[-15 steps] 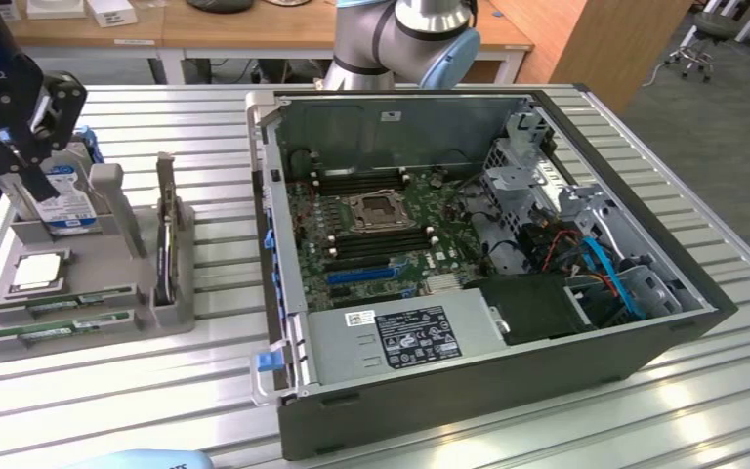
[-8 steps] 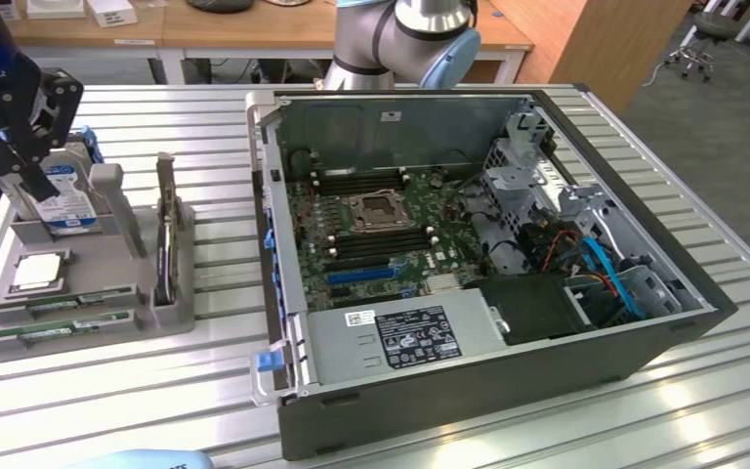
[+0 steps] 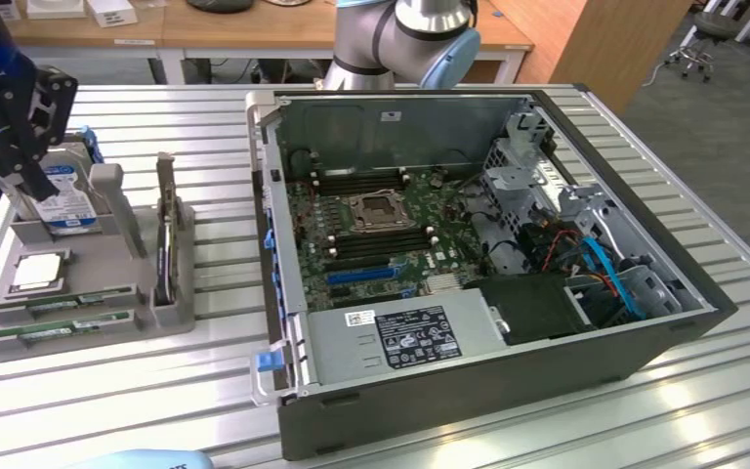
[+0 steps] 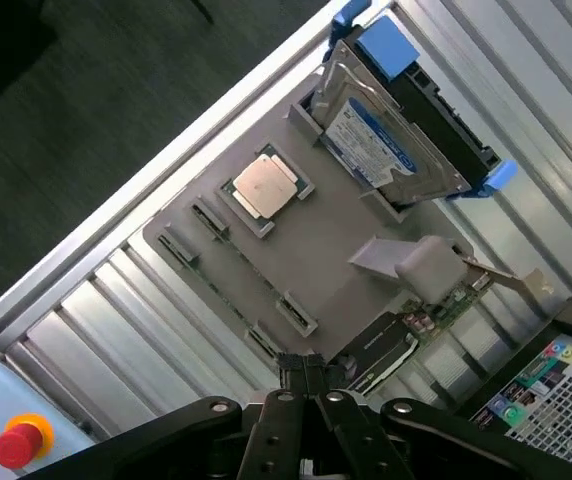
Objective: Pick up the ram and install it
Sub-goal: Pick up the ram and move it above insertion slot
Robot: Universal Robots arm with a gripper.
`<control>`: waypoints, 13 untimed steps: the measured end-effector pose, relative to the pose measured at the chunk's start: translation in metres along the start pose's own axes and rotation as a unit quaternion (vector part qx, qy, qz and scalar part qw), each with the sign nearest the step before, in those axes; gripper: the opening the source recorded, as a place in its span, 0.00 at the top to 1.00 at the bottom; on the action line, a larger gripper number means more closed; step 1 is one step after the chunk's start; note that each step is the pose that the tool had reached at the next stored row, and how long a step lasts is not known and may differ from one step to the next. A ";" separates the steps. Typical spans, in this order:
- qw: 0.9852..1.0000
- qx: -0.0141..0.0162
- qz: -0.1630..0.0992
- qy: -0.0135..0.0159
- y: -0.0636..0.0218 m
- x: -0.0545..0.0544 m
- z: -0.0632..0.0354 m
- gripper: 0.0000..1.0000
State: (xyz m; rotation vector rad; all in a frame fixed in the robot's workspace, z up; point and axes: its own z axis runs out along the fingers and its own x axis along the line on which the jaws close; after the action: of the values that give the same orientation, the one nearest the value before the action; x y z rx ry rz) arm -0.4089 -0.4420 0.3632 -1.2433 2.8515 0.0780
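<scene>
Two ram sticks (image 3: 65, 304) lie crosswise to the tabletop's (image 3: 153, 391) edge, low in the tray (image 3: 117, 256) — my claw (image 4: 306, 365), pressed together and empty, hangs over that tray.

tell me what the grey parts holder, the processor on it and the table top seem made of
Grey parts holder: likely plastic, matte and uniformly grey, with moulded slots.
Processor: metal lid, judging by its pale silver sheen, over a greenish board edge.
Table top: probably aluminium, pale ribbed slats catching soft glare.
</scene>
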 end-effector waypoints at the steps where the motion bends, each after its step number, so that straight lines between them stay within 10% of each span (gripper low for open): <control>1: 1.000 0.000 -0.009 0.000 0.0000 0.000 0.0001 0.90; 7: 0.998 -0.003 -0.063 0.002 0.0000 0.000 0.0002 0.90; 13: 0.993 -0.006 -0.118 0.004 0.0000 0.000 0.0005 0.90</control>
State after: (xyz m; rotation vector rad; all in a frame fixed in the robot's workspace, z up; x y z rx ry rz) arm -0.4089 -0.4420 0.3627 -1.5741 2.6900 0.0830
